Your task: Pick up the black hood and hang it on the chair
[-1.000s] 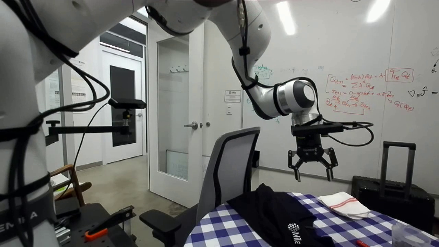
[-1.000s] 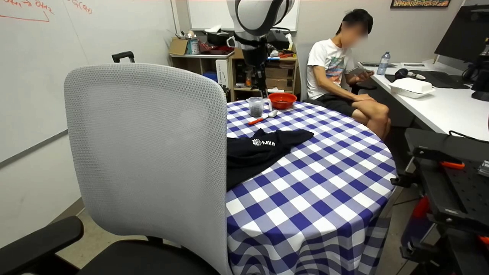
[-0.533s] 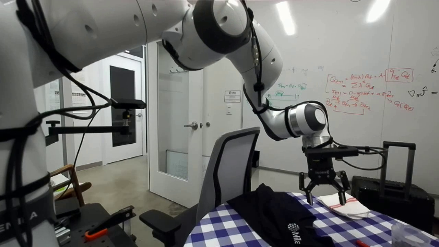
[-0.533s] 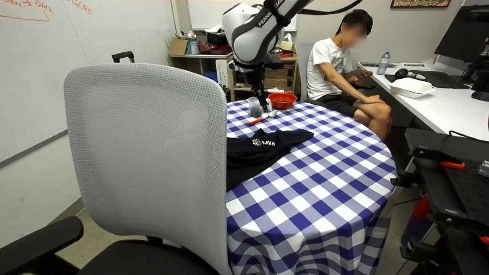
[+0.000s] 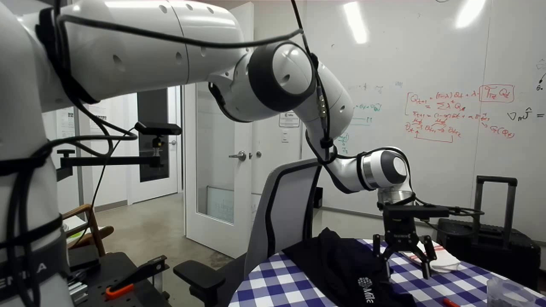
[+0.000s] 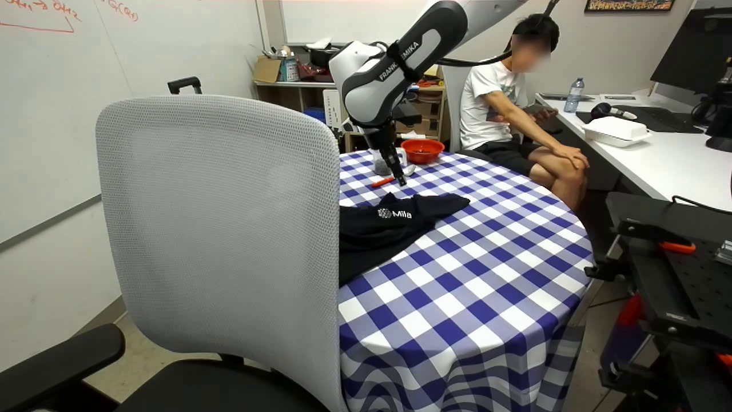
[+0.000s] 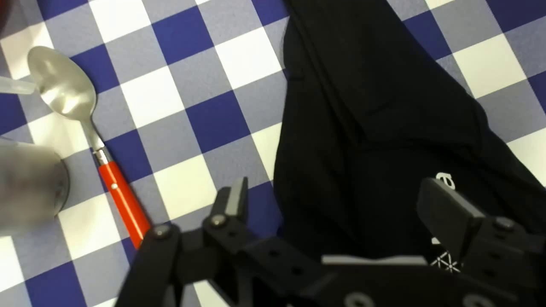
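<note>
The black hood (image 5: 337,264) lies crumpled on the checked table (image 5: 273,281), its white Mila print facing up. It also shows in an exterior view (image 6: 394,229), partly hidden by the chair back. The grey chair (image 5: 292,204) stands against the table's edge; its tall backrest fills much of an exterior view (image 6: 217,217). My gripper (image 5: 407,273) is open, empty and points down above the table at the hood's edge. In the wrist view the open gripper (image 7: 335,187) has one finger over the hood (image 7: 362,128) and one over the tablecloth beside it.
A spoon with a red handle (image 7: 123,200) and a clear cup (image 7: 30,183) lie beside the hood. A red bowl (image 6: 422,150) stands farther back. A white towel with red stripes (image 5: 439,258) lies behind the gripper. A person (image 6: 503,109) sits beside the table. A black suitcase (image 5: 490,251) stands behind.
My arm has come down and my gripper has moved from high above the table to low near the hood's edge. The gripper stays open. The hood and chair have not moved.
</note>
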You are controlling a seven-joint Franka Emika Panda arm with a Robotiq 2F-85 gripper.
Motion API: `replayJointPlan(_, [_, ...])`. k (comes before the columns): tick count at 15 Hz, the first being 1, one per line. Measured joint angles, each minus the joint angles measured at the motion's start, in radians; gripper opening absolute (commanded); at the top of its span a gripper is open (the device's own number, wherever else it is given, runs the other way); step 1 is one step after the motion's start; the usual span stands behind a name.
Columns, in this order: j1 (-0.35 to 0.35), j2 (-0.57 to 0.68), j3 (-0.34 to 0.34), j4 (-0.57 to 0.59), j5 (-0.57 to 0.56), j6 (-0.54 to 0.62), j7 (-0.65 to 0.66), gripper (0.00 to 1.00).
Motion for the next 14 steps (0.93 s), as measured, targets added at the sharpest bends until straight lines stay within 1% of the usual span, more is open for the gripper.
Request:
replayJointPlan(5, [-0.007, 0.094, -0.001, 0.138, 0.0, -0.063, -0.04, 1.0])
replayJointPlan(9, [-0.012, 0.153, 0.004, 0.226, 0.004, -0.093, -0.073, 0.99])
replayJointPlan(13, [-0.018, 0.184, 0.01, 0.275, 0.024, -0.104, -0.129, 0.96])
replayJointPlan(14, [-0.02, 0.187, 0.013, 0.281, 0.035, -0.106, -0.152, 0.97])
